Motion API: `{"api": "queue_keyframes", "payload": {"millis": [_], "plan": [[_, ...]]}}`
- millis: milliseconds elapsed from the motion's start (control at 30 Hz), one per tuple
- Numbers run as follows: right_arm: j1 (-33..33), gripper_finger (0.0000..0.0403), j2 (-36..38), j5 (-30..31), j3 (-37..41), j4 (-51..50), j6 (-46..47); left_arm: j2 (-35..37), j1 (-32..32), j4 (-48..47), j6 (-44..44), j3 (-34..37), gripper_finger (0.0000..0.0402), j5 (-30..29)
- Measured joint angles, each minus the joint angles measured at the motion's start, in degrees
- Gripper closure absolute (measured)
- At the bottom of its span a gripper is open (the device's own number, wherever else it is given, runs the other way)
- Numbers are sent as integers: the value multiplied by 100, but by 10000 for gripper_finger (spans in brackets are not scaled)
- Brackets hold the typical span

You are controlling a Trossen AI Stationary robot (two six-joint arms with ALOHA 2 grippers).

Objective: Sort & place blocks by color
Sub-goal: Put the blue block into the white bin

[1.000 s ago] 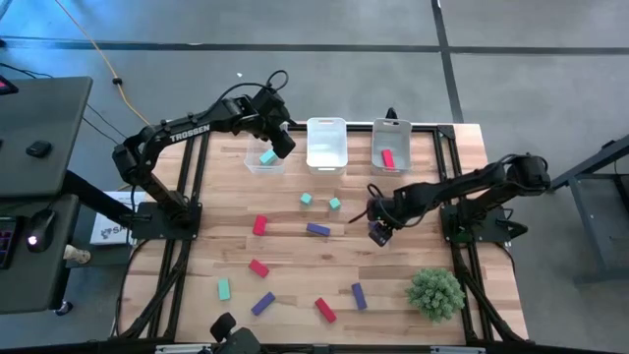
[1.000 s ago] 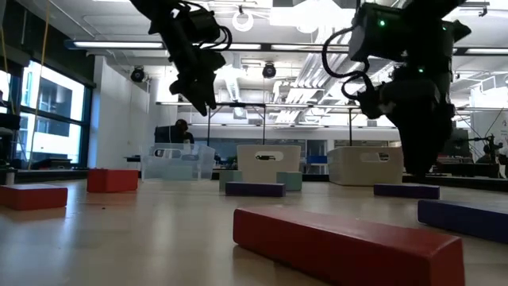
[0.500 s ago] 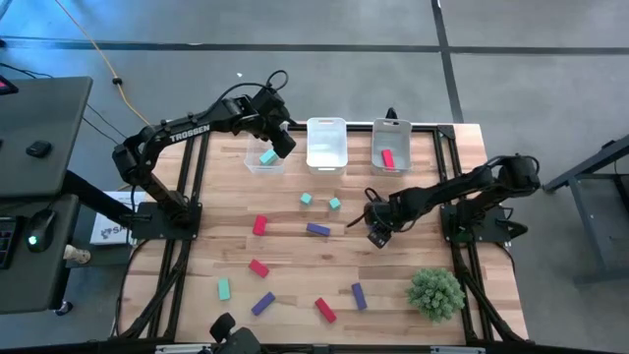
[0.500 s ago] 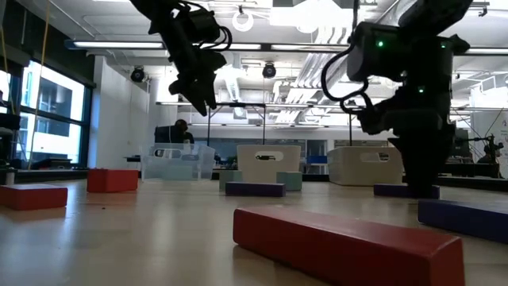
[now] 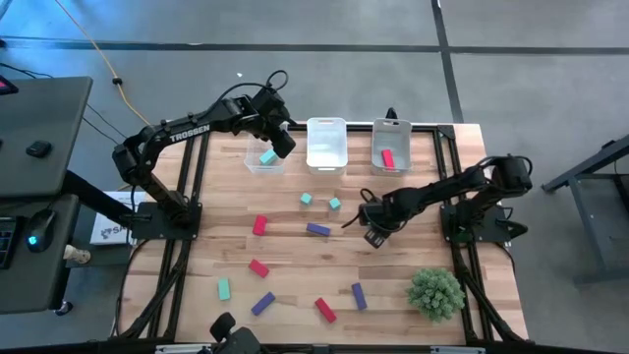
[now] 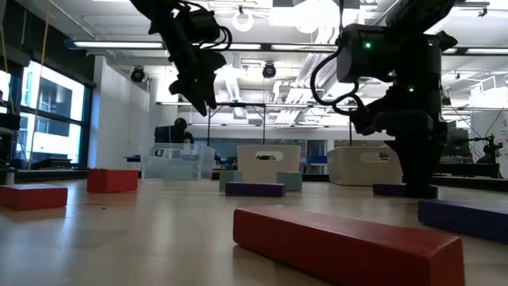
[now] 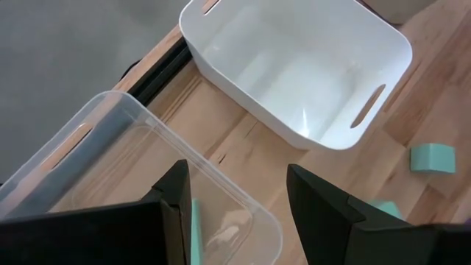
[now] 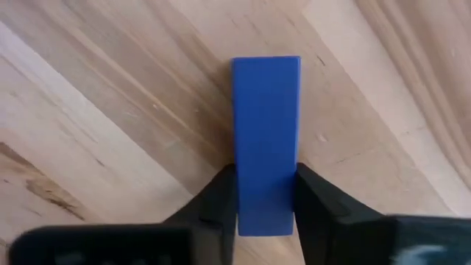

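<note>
Near the middle of the table, our right gripper (image 5: 371, 234) is down at the wood with its fingers (image 8: 221, 195) pinching a purple bar (image 8: 266, 143), one pad on each long side. In the high view the arm hides that bar, so we go by the right wrist view, where it looks more blue than purple, but we'd call it one of the purple ones. It lies flat on the table (image 5: 295, 251), so we're at the grab step of a pick, not yet lifted.

Over at the far left, our left gripper (image 5: 282, 141) hovers above the clear bin (image 5: 263, 160) with its fingers spread and nothing between them. One teal block (image 5: 267, 156) sits in that bin, and the red block (image 5: 387, 158) is in the far right bin (image 5: 390, 147). The white middle bin (image 5: 326, 145) has nothing in it, so we guess purple goes there.

Next we need a straight lift, then a carry to the far side and a drop into the white bin. Another purple bar (image 5: 317, 229) lies just left of the right gripper, with two teal cubes (image 5: 334, 204) beyond it, so we should rise clear before swinging over them.

Plenty is left loose at the near side: red blocks (image 5: 259, 266), a teal bar (image 5: 223, 288) and more purple ones (image 5: 262, 303).
</note>
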State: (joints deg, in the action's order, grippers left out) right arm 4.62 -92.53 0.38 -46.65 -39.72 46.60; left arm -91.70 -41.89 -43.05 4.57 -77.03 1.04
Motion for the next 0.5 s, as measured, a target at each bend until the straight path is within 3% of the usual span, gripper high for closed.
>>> {"api": "queue_keyframes", "payload": {"millis": [500], "plan": [[-107, 329, -20, 104, -1272, -216, 753, 2, -9, -7, -639, 0, 261, 2]]}}
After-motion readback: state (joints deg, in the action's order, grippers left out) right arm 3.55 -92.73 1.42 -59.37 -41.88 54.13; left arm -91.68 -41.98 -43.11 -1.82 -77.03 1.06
